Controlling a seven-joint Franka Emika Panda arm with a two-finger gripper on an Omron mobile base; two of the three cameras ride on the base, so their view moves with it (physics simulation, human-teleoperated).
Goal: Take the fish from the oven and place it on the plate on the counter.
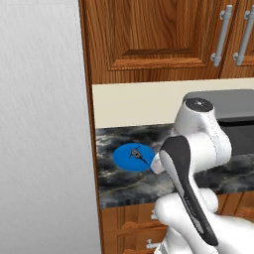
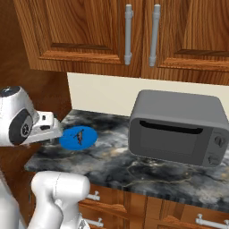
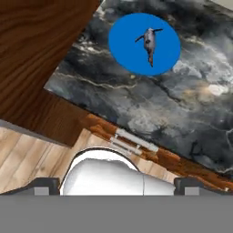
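The white arm is seen rising from the lower right of the left base view, where a link with a dark stripe is angled up and to the left towards a rounded joint with a dark cap. In the right base view, the arm is folded at the left edge: a thick lower link is set upright, and a large round wrist joint is carried above it. From that joint the gripper is extended to the right, roughly level. In the hand view, the dark fingertips are set far apart at the bottom corners, so the jaws are held wide.
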